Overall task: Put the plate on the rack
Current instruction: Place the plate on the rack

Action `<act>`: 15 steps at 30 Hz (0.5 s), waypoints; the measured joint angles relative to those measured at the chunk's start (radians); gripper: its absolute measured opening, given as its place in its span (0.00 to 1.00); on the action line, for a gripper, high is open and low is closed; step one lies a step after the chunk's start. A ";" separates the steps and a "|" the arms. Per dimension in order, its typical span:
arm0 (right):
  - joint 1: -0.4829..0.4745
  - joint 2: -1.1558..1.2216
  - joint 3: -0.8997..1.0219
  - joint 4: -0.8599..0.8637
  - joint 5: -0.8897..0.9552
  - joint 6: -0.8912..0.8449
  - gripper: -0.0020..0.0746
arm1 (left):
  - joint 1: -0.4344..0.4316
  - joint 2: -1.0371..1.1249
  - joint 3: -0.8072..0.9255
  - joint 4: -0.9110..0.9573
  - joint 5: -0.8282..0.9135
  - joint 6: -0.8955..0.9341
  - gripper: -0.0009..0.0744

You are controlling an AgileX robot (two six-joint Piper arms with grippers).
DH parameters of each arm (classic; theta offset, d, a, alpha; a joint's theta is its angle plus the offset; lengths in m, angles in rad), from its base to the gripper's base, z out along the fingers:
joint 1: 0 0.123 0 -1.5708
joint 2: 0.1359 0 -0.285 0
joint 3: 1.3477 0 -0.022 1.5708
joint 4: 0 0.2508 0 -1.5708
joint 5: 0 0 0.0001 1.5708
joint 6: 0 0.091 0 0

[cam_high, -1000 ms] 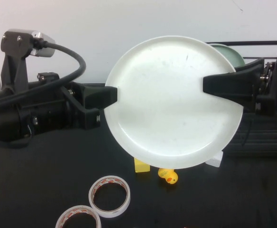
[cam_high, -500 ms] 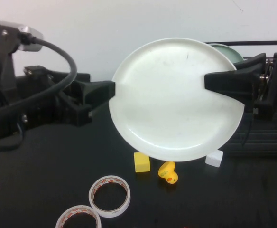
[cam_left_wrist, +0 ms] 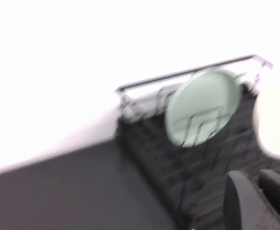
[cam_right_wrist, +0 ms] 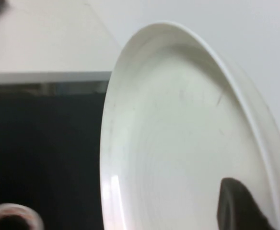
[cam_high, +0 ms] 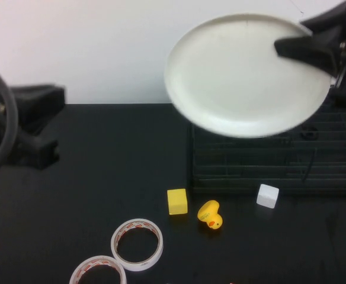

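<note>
The black wire rack (cam_high: pixel 268 160) fills the table's right side, open tabletop to its left. My right gripper (cam_high: pixel 303 44) pinches the glossy cream plate (cam_high: pixel 244 77) by its right rim, high above the rack. My left gripper (cam_left_wrist: pixel 255 191), fingers slightly parted, sits far left.

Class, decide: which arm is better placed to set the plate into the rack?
The right: the right gripper grips the plate above the rack. The left gripper sits far left, holding nothing.
</note>
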 joint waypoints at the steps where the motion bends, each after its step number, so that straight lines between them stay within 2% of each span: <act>1: 0.000 0.008 -0.018 -0.015 -0.004 -0.010 0.18 | 0.000 -0.013 0.014 0.065 0.000 -0.068 0.05; 7: 0.000 0.136 -0.156 -0.131 -0.007 -0.034 0.18 | 0.000 -0.089 0.166 0.356 0.016 -0.438 0.02; 15: -0.009 0.336 -0.341 -0.300 -0.003 -0.077 0.18 | 0.000 -0.228 0.357 0.399 0.090 -0.642 0.01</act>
